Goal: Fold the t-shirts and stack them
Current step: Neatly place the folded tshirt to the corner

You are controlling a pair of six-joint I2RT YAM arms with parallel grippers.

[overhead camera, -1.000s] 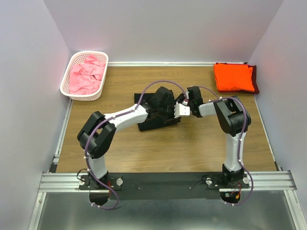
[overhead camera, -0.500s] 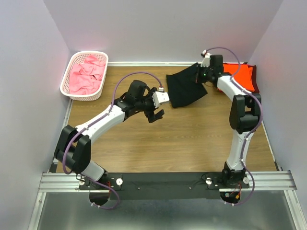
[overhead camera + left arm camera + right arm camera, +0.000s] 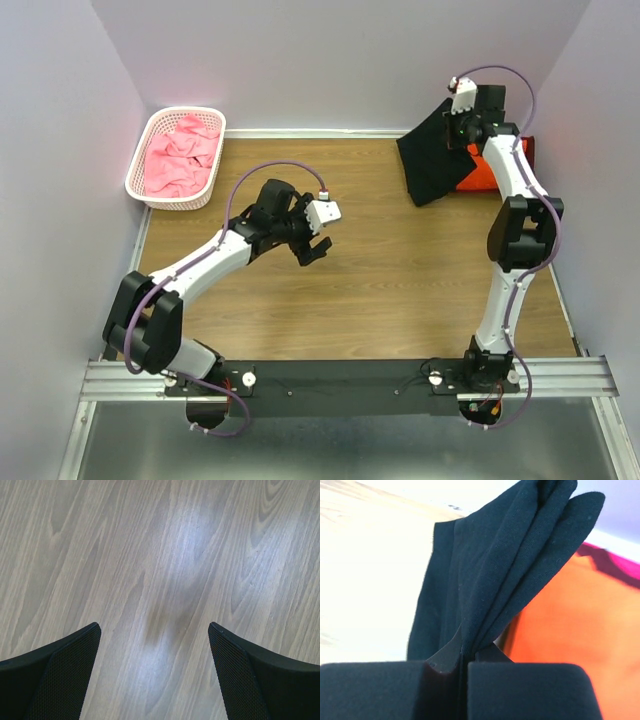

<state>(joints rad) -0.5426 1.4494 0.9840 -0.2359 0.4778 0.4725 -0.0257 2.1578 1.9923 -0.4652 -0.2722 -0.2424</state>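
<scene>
My right gripper (image 3: 462,128) is shut on the folded black t-shirt (image 3: 432,160) and holds it in the air at the far right, beside the folded orange t-shirt (image 3: 488,170). A maroon t-shirt (image 3: 527,152) lies under the orange one. In the right wrist view the black cloth (image 3: 490,580) hangs from my shut gripper (image 3: 465,652), with the orange shirt (image 3: 570,620) and a maroon edge (image 3: 615,570) behind. My left gripper (image 3: 316,247) is open and empty over bare table; in its wrist view the gripper (image 3: 155,630) shows only wood between the fingers. Pink t-shirts (image 3: 180,155) lie crumpled in the basket.
A white lattice basket (image 3: 141,163) stands at the far left corner of the wooden table (image 3: 350,310). Grey walls close in the table on three sides. The arm bases sit on a rail at the near edge.
My right gripper has carried the black t-shirt from the table's middle up and to the far right, over the orange shirt. My left gripper let go and drew back to the left.
</scene>
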